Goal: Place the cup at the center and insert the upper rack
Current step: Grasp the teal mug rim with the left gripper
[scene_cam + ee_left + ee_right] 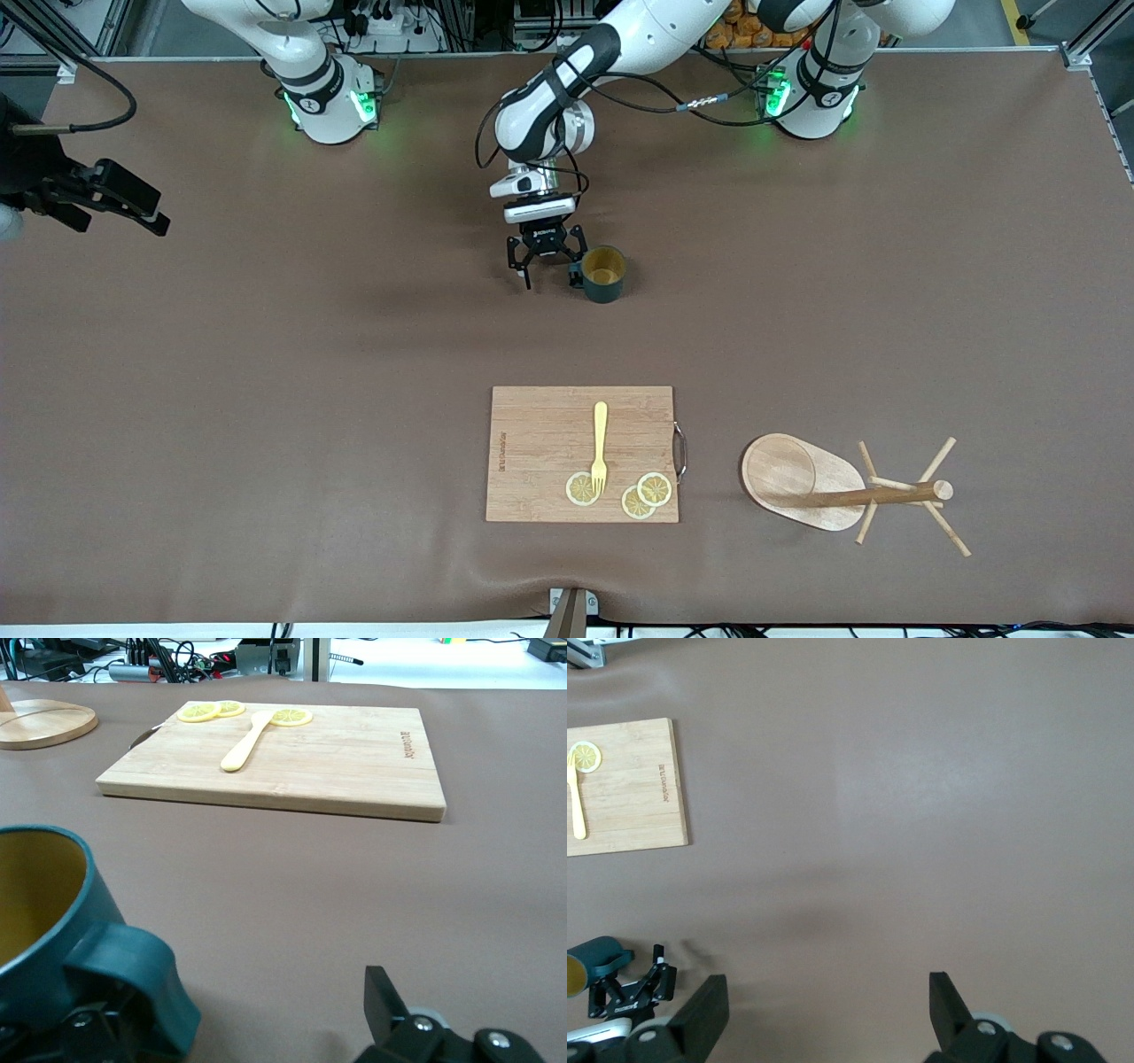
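Beside cup (604, 274), left end effector (547, 262) open, unreadable board (582, 454) stamp

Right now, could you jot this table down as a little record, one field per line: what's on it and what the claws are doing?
cup: upright on the table, handle toward the left claw
left claw: open, low beside the cup, one finger at the handle
right claw: open, up over bare table, arm waiting
rack: standing upright, toward the left arm's end
board: nearer the front camera than the cup
on board: fork, three lemon slices
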Motion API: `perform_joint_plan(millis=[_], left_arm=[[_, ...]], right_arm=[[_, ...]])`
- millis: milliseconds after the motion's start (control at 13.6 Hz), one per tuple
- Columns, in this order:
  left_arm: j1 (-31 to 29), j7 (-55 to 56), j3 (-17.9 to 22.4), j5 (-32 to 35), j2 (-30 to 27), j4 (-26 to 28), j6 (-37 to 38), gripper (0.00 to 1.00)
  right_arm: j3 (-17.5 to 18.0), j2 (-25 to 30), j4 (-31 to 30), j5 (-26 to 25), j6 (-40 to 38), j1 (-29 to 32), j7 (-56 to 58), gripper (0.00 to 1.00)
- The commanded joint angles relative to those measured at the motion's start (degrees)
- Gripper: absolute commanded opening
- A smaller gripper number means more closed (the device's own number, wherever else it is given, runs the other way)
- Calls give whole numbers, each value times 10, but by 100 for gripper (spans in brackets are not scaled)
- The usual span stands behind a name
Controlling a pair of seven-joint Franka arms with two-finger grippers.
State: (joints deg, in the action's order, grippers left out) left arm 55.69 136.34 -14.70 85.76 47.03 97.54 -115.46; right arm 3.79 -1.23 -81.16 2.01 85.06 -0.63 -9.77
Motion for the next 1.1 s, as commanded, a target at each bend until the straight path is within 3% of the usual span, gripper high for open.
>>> perform_joint_plan(millis=[0, 73, 147, 660, 880, 1027], left_arm=[[7, 43, 8, 15, 16, -18, 8, 82], [6, 61, 8, 15, 19, -23, 8, 46], [3, 65, 8, 17, 19, -26, 6, 2], [-1, 60, 11, 21, 13, -27, 4, 0], [-6, 58, 10, 16, 10, -48, 1, 0], [-14, 27, 10, -24, 3, -78, 1, 0]], right_arm=[[-14, 7, 15, -13, 2, -15, 1, 100], [-14, 7, 15, -13, 3, -13, 4, 100], [-14, 7, 14, -11, 3, -12, 4, 100], [-14, 7, 15, -13, 1, -9, 2, 100], [-12, 7, 15, -42, -1, -9, 4, 100], [-13, 7, 15, -44, -1, -7, 4, 100]])
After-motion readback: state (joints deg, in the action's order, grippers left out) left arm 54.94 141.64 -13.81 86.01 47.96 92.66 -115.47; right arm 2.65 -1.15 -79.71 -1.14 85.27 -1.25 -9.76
